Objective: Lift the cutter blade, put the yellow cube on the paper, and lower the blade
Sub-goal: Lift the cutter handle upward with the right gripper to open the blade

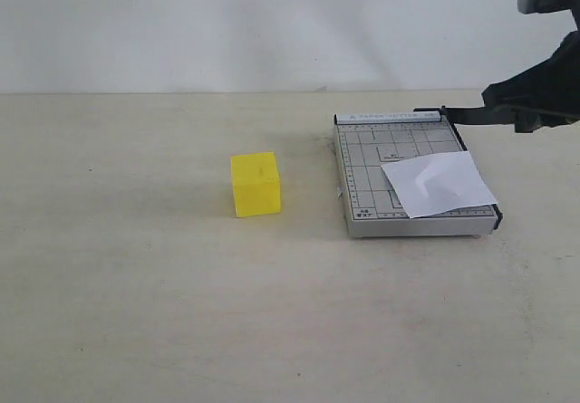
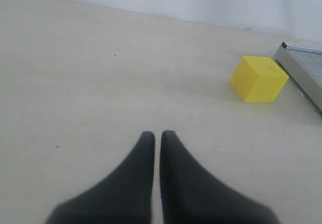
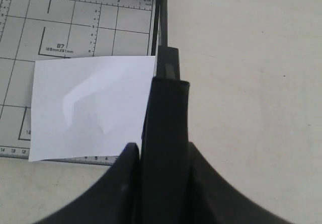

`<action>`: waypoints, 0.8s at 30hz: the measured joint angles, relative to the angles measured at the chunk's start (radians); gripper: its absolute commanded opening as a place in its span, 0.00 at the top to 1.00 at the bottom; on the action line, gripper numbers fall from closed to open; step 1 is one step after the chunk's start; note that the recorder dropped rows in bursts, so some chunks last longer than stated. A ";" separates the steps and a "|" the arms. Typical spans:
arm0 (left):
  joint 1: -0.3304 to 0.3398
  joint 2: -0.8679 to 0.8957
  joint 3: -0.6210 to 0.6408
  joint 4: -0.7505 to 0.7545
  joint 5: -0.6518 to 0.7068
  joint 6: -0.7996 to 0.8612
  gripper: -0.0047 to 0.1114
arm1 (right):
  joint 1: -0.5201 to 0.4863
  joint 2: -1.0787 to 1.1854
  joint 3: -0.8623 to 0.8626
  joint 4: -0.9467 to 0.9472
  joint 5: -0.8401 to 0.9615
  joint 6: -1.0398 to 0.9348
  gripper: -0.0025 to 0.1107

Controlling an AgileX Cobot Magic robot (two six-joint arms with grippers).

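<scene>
The yellow cube (image 1: 256,184) stands on the table, left of the grey gridded trimmer (image 1: 362,163), and also shows in the left wrist view (image 2: 259,78). The white paper (image 1: 439,184) lies creased on the board's near right part (image 3: 93,108). The cutter blade (image 1: 462,113) is lifted off the board's right edge, rising from its hinge at the back. My right gripper (image 1: 535,104) is shut on its thick black handle (image 3: 166,113), with a finger on each side (image 3: 165,151). My left gripper (image 2: 157,133) is shut on nothing, low over bare table well short of the cube.
A pale wall runs behind the table's far edge. The trimmer's left edge (image 2: 304,68) lies just right of the cube in the left wrist view. Bare tabletop stretches left of and in front of the cube.
</scene>
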 measured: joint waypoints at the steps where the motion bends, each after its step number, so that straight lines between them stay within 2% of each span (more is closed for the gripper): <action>1: 0.000 0.000 0.000 0.000 0.000 0.000 0.92 | 0.000 0.000 -0.002 0.000 0.002 0.000 0.88; 3: 0.000 0.000 0.000 0.000 0.000 0.000 0.92 | 0.000 0.005 -0.006 0.000 0.015 -0.004 0.75; 7: 0.000 0.000 0.000 0.000 0.000 0.000 0.92 | 0.000 0.019 -0.018 0.000 0.029 -0.035 0.38; 8: 0.000 0.000 0.000 0.000 0.000 0.000 0.92 | 0.000 0.021 -0.018 0.009 0.029 -0.045 0.37; 11: 0.000 0.000 0.000 0.000 0.000 0.000 0.92 | 0.004 0.029 -0.023 0.018 0.027 -0.045 0.44; 22: 0.000 0.000 0.000 0.000 0.000 0.000 0.92 | 0.005 0.034 -0.157 0.027 -0.059 -0.095 0.44; 24: 0.000 0.000 0.000 0.000 0.000 0.000 0.92 | 0.005 0.037 -0.159 0.029 -0.031 -0.095 0.44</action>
